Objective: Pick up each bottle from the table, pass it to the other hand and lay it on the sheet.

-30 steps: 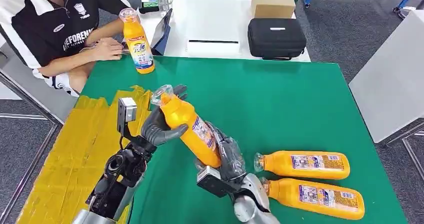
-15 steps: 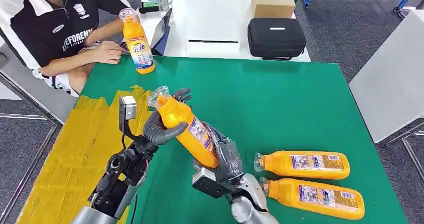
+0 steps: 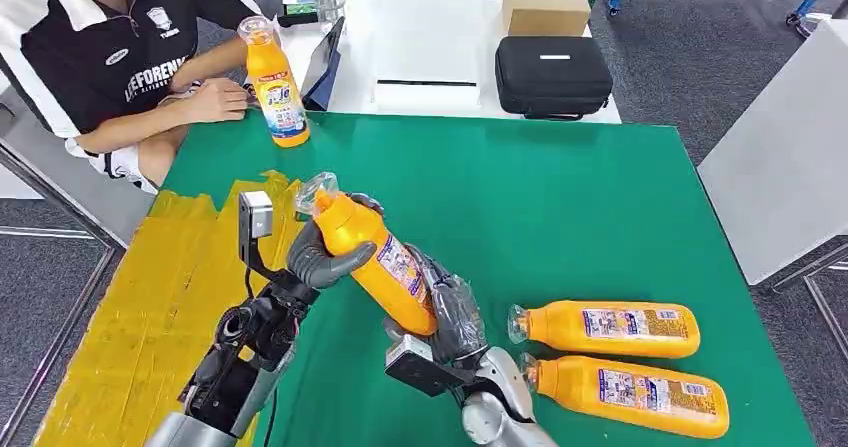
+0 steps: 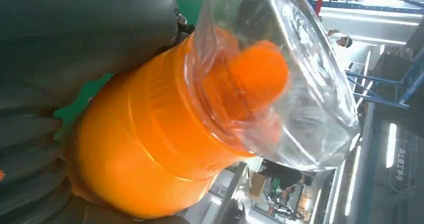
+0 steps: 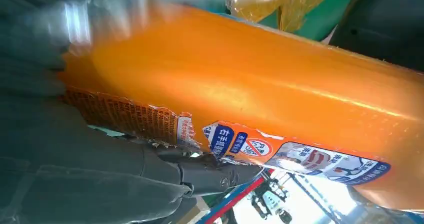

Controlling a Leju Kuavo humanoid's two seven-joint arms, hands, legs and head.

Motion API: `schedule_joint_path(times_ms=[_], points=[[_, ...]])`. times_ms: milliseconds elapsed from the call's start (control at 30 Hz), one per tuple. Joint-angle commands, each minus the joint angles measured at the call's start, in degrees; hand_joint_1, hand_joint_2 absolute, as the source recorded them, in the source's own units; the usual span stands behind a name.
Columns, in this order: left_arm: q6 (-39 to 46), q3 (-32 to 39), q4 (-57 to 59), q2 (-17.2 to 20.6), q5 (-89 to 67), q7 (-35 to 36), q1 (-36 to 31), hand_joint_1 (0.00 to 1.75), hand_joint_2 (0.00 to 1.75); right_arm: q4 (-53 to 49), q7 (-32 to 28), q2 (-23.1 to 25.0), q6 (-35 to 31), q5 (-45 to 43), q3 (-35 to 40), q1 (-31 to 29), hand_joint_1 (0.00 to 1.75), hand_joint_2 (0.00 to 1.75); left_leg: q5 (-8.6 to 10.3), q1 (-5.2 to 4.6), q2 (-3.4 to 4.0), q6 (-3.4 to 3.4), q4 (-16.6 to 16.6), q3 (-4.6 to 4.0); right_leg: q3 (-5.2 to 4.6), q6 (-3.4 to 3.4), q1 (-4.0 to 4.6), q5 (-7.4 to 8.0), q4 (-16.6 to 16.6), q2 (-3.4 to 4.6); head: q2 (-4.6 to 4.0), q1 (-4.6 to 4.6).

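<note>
An orange bottle (image 3: 375,257) with a clear cap is tilted above the green table (image 3: 520,197), cap toward the far left. My left hand (image 3: 325,252) wraps its upper part below the cap, and my right hand (image 3: 450,312) grips its lower end. The left wrist view shows the bottle's shoulder (image 4: 150,149) and the clear cap (image 4: 280,83) close up. In the right wrist view the labelled body (image 5: 260,83) lies across my fingers (image 5: 100,184). The yellow sheet (image 3: 150,307) covers the table's left side. Two more orange bottles (image 3: 610,329) (image 3: 630,395) lie at the front right.
Another orange bottle (image 3: 275,82) stands upright at the table's far left corner, beside a seated person (image 3: 110,57). Behind the green table, a white table (image 3: 420,47) carries a black case (image 3: 552,75), a cardboard box (image 3: 545,2) and a tablet (image 3: 325,62).
My left hand's fingers have closed in around the bottle's upper part. The bottle has shifted slightly to the left; my right hand keeps its grip.
</note>
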Motion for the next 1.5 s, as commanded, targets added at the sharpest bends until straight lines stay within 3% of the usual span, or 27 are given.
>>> schedule_joint_path(times_ms=[33,233,267,300,333,667,700,767,800,833,900,967,1100,1167,1200,1267,1333,1433,1500], points=[[0.4,-0.8,2.6,0.7,0.4,0.2,-1.5,1.75,1.75,-0.9,-0.7,-1.8,-0.9,-1.1,0.5,-0.9,1.75,1.75,-0.09,0.01,-0.03,-0.12,0.0,0.22,0.22,-0.01,0.02,-0.10,0.0,-0.10,0.00,-0.02],[1.1,-0.1,1.2,1.4,1.2,0.1,-1.1,1.75,1.75,-8.9,-0.7,-3.2,3.0,-5.2,-0.7,0.9,1.75,1.75,-0.17,0.03,0.00,-0.16,0.0,0.31,0.31,-0.02,0.03,-0.18,0.0,-0.10,0.00,-0.02],[1.2,0.0,1.1,1.4,1.3,0.0,-1.1,1.75,1.75,-9.6,-0.7,-3.4,3.0,-5.3,-0.7,1.0,1.52,1.75,-0.10,0.01,0.00,-0.11,0.0,0.17,0.17,-0.01,0.01,-0.11,0.0,-0.07,0.00,-0.02],[1.5,0.3,1.0,1.4,1.2,0.0,-1.2,1.75,1.75,-11.5,-0.8,-3.6,3.7,-6.3,-0.9,1.4,0.00,1.75,-0.06,-0.01,0.01,-0.08,0.0,0.09,0.10,-0.01,-0.01,-0.06,0.0,-0.05,0.00,-0.02],[1.9,0.7,0.7,1.6,1.2,0.0,-1.1,1.75,1.75,-13.3,-0.7,-3.8,5.3,-8.2,-1.1,1.8,0.00,1.75,-0.25,0.04,0.02,-0.20,0.1,0.39,0.39,-0.02,0.04,-0.25,0.1,-0.10,0.00,-0.02],[8.8,5.0,-0.8,2.9,-0.7,-1.7,0.1,1.75,1.75,-28.7,3.0,-7.6,12.8,-23.2,-5.0,6.5,0.00,1.75,-0.08,-0.01,-0.02,-0.09,0.0,0.12,0.12,0.00,-0.01,-0.09,0.0,-0.09,0.00,-0.02],[10.7,5.1,-0.5,2.9,-2.2,-2.3,-0.1,1.75,1.75,-30.1,4.6,-7.9,14.7,-26.1,-5.5,6.9,0.00,0.00,-0.17,0.03,0.00,-0.14,0.0,0.25,0.26,-0.01,0.03,-0.17,0.0,-0.12,0.00,-0.02],[17.2,4.9,0.1,3.1,-7.5,-4.2,-0.5,1.75,1.75,-31.7,8.0,-7.9,17.8,-32.4,-6.6,7.5,0.00,0.00,-0.15,0.01,-0.06,-0.14,0.0,0.23,0.25,-0.01,0.01,-0.19,0.0,-0.19,0.00,0.00],[28.4,4.4,0.7,3.0,-17.2,-6.7,-1.1,1.75,1.75,-33.1,9.1,-8.3,18.9,-35.6,-7.7,8.1,0.00,1.75,-0.04,0.01,-0.07,-0.08,0.0,0.04,0.07,0.00,0.01,-0.07,0.0,-0.14,0.00,-0.02],[34.0,4.0,0.7,2.5,-22.6,-7.1,-1.4,1.75,1.75,-34.1,9.4,-8.6,18.8,-36.0,-8.3,8.8,0.00,1.75,-0.27,0.06,-0.09,-0.21,0.1,0.38,0.43,-0.02,0.06,-0.29,0.1,-0.24,0.00,-0.02],[53.8,3.4,3.3,3.1,-46.2,-5.8,-2.3,1.75,1.75,-35.5,10.8,-8.4,19.0,-36.3,-9.9,10.2,0.00,1.75,-0.12,0.03,-0.16,-0.12,0.0,0.16,0.23,0.00,0.03,-0.17,0.0,-0.27,0.00,-0.02],[58.1,4.9,4.3,3.1,-57.8,-3.2,-2.2,1.75,1.75,-35.4,12.4,-8.2,20.2,-37.5,-10.6,10.3,0.00,1.75,-0.06,0.00,-0.18,-0.11,0.0,0.12,0.17,-0.01,0.00,-0.13,0.0,-0.29,0.00,-0.02],[58.1,17.5,1.8,-1.4,-90.9,0.0,0.1,1.75,1.75,-33.2,13.8,-7.7,21.7,-39.1,-11.7,8.6,0.00,1.75,-0.12,0.02,0.03,-0.12,0.0,0.20,0.19,-0.01,0.02,-0.10,0.0,-0.06,0.00,-0.02],[58.1,17.5,1.8,-1.4,-90.9,0.0,0.1,1.75,1.75,-33.2,13.8,-7.7,21.7,-39.1,-11.7,8.6,0.00,1.75,-0.15,0.03,0.02,-0.14,0.0,0.26,0.28,-0.01,0.03,-0.13,0.0,-0.09,0.00,-0.02],[58.1,17.1,2.3,-0.9,-102.6,3.3,0.2,1.75,1.75,-32.7,14.4,-7.3,22.0,-39.3,-12.1,7.7,0.00,1.75,-0.08,0.00,-0.01,-0.09,0.0,0.13,0.15,0.00,0.00,-0.07,0.0,-0.09,0.00,0.00],[58.1,15.0,4.8,0.2,-109.0,6.2,-0.2,1.75,1.75,-32.8,14.7,-7.4,22.4,-39.5,-12.2,7.2,0.00,1.75,-0.10,0.01,0.11,-0.10,0.0,0.14,0.14,-0.01,0.02,-0.05,0.0,0.02,0.00,0.00],[58.1,7.0,8.1,4.3,-110.4,12.8,-1.5,1.75,1.75,-32.6,15.1,-7.3,23.1,-39.7,-12.6,6.5,0.00,1.75,-0.05,-0.02,0.05,-0.10,-0.1,0.16,0.14,-0.01,-0.01,-0.06,0.0,-0.06,0.00,0.00],[58.1,0.9,14.0,6.0,-110.4,16.7,-3.7,1.75,1.75,-31.9,15.1,-7.3,23.6,-40.2,-12.8,5.6,0.00,1.75,-0.07,-0.01,-0.09,-0.14,0.0,0.19,0.20,-0.03,0.00,-0.11,0.0,-0.21,0.00,-0.02],[58.1,0.5,14.8,6.0,-110.4,16.8,-3.9,1.75,1.75,-31.9,15.1,-7.3,23.7,-40.1,-12.8,5.6,0.00,1.75,-0.09,0.02,-0.07,-0.15,0.0,0.24,0.26,-0.02,0.03,-0.12,0.0,-0.19,0.00,-0.02]])
